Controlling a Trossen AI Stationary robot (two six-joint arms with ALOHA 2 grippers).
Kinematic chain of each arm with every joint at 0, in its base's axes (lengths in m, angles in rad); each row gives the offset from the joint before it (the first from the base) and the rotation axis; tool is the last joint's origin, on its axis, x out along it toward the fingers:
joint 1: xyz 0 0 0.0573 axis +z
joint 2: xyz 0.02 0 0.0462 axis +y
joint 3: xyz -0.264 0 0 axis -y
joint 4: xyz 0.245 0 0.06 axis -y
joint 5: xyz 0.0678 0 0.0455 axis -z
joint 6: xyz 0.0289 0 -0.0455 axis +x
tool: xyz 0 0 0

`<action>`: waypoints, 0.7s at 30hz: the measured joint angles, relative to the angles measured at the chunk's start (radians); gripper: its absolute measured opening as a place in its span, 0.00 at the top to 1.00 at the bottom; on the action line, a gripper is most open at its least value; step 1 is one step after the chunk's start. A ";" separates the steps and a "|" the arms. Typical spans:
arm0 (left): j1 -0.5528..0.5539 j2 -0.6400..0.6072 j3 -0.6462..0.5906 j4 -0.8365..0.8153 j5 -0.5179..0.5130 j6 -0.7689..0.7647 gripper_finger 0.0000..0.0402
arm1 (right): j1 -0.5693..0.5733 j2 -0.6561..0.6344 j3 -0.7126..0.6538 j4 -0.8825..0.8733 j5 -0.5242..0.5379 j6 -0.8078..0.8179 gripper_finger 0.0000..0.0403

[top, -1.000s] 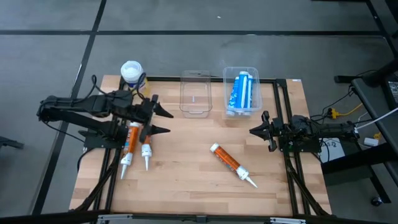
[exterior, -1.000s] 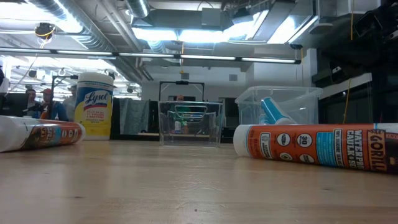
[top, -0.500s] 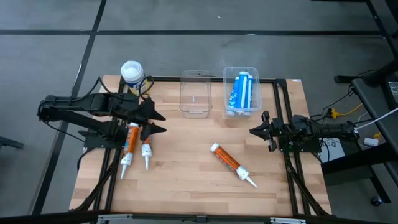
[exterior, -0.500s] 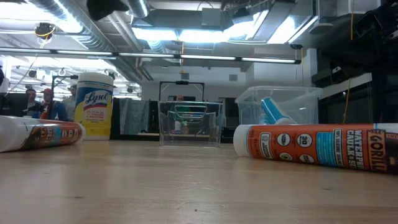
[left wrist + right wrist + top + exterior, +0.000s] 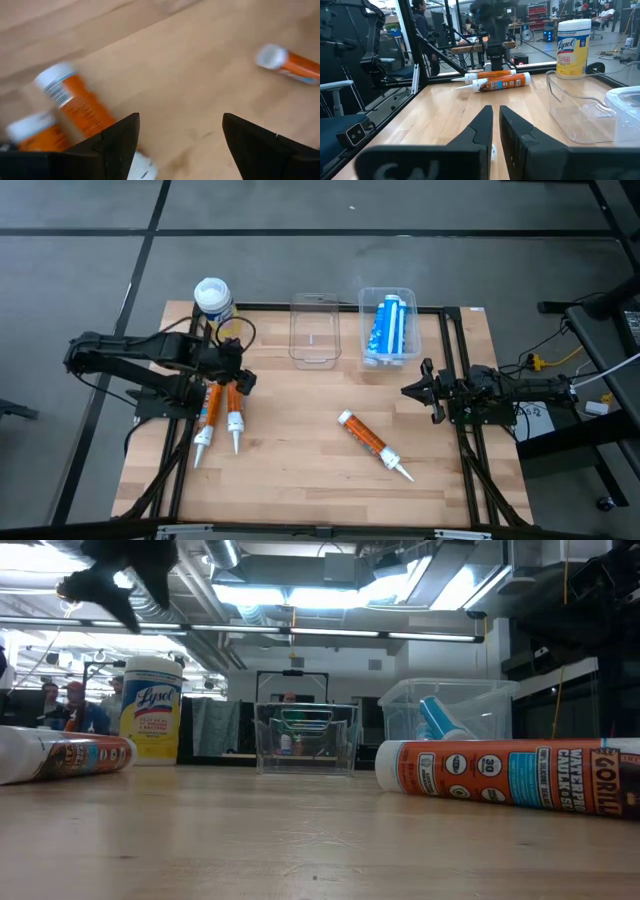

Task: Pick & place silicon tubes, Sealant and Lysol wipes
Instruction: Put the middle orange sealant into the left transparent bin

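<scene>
Lysol wipes: 1 canister, upright at the 11 o'clock corner of the table, yellow label, white lid; nothing touching it. Seen also in the low view and from the right wrist.

Just below it, toward 9 o'clock: 2 orange tubes lying side by side, nozzles pointing to 6 o'clock. Above their capped ends, left gripper, fingers spread wide, holding nothing; from its wrist camera both tubes blurred beneath the dark fingers.

At 12 o'clock: 1 clear empty bin. Just beside it toward 1 o'clock: 1 second clear bin with 2 blue-and-white tubes inside.

Near 5 o'clock of centre: 1 more orange tube lying alone, nozzle aimed at 5 o'clock, well apart from everything else.

At 3 o'clock: right gripper at the table edge, fingers pressed together, empty, pointing toward centre.

Totals: 1 canister, 2 bins, 5 tubes.

Beyond the table: people in the background.
</scene>
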 joint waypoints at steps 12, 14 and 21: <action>0.000 0.143 -0.042 -0.101 0.018 -0.315 0.31 | 0.000 0.000 0.000 0.000 0.000 0.001 0.91; 0.000 0.164 -0.058 -0.107 0.036 -0.342 0.31 | 0.000 0.000 0.000 0.000 0.000 0.000 0.91; 0.000 0.221 -0.111 -0.103 0.096 -0.394 0.31 | 0.000 0.000 0.000 0.000 0.000 0.001 0.91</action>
